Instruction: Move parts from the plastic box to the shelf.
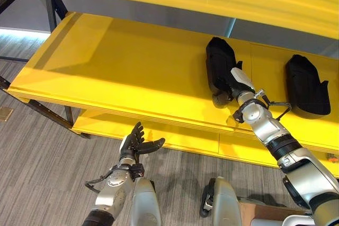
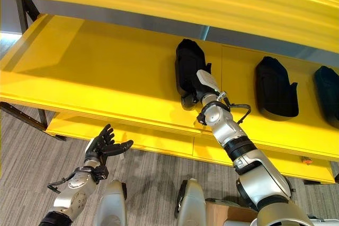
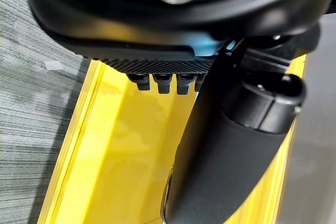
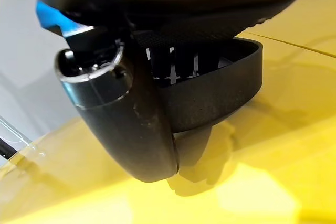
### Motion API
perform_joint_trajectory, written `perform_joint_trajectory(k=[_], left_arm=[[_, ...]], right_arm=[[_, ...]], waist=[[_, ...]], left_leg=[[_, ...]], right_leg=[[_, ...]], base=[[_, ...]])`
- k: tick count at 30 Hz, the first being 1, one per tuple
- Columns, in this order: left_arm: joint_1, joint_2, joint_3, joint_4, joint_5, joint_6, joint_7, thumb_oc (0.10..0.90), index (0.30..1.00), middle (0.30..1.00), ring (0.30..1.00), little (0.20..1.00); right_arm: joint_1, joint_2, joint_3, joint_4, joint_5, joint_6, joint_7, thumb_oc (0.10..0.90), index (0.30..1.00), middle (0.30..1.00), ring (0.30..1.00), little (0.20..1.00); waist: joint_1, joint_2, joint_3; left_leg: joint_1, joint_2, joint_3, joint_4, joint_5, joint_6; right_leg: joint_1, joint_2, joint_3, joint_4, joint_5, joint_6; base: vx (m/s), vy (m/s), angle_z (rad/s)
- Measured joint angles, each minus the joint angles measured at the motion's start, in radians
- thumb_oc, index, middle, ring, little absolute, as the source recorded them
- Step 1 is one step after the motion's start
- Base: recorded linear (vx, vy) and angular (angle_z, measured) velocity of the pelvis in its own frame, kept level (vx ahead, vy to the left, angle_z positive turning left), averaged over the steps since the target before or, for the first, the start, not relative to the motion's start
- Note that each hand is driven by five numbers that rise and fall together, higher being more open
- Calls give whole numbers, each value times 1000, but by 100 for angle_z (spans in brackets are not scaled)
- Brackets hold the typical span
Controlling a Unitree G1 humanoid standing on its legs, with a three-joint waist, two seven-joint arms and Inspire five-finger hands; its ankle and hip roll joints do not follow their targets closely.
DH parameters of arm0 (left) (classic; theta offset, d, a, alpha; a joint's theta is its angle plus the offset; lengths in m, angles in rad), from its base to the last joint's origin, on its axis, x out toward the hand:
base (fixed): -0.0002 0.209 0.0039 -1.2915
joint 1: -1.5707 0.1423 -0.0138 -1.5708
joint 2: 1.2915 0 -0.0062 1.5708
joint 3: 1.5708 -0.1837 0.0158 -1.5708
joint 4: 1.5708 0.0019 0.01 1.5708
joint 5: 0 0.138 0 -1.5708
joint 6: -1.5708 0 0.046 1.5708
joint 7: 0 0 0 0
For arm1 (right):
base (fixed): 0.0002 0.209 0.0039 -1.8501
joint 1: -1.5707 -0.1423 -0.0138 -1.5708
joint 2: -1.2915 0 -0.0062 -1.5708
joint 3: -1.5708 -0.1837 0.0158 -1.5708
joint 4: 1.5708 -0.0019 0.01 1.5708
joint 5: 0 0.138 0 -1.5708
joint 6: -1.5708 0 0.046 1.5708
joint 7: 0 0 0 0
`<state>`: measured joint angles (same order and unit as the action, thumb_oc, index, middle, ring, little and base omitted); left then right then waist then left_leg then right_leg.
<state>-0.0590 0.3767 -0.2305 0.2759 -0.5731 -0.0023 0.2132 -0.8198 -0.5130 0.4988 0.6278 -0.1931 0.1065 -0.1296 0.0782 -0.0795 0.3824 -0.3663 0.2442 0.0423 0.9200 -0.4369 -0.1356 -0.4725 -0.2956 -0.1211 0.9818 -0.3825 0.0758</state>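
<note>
One black part (image 2: 189, 70) has the right hand's fingers (image 4: 173, 61) on it: in the right wrist view they reach inside its curved rim with the thumb (image 4: 126, 124) pressed against the outer wall, so the right hand (image 2: 204, 86) looks to have it pinched, though the view is close and I may be misreading how firm the hold is. The part is still held tilted just above the yellow shelf (image 2: 106, 67), well along from its left end. Two more black parts (image 2: 275, 88) lie further right on the same board, apart from one another. This is the placing step, near its end, I judge. The next move calls for lowering the part onto the shelf, then loosening the fingers and drawing the hand straight back without dragging the part toward the shelf's front edge. Below the shelf the left hand (image 1: 135, 144) hangs with fingers spread, holding nothing.
</note>
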Motion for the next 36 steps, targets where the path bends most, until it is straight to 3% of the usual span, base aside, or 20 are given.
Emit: perform_joint_trajectory(k=[22,36], left_arm=[[-1,1,0,0,0,0,-8,900,1000,1000,1000,1000],[-4,3,2,0,-1,1,-28,900,1000,1000,1000,1000]], right_arm=[[-104,-61,73,40,60,13,135,900,1000,1000,1000,1000],[-107,-166,161,-143,199,23,275,900,1000,1000,1000,1000]], waist=[[4,-1,0],[2,-4,1]], left_leg=[[-8,0,-1,0,1,-1],[-20,2,-11,0,1,-1]], right_leg=[[-7,1,-1,-1,0,0],[-10,3,-11,-5,0,0]], base=[[0,0,0],[0,0,0]])
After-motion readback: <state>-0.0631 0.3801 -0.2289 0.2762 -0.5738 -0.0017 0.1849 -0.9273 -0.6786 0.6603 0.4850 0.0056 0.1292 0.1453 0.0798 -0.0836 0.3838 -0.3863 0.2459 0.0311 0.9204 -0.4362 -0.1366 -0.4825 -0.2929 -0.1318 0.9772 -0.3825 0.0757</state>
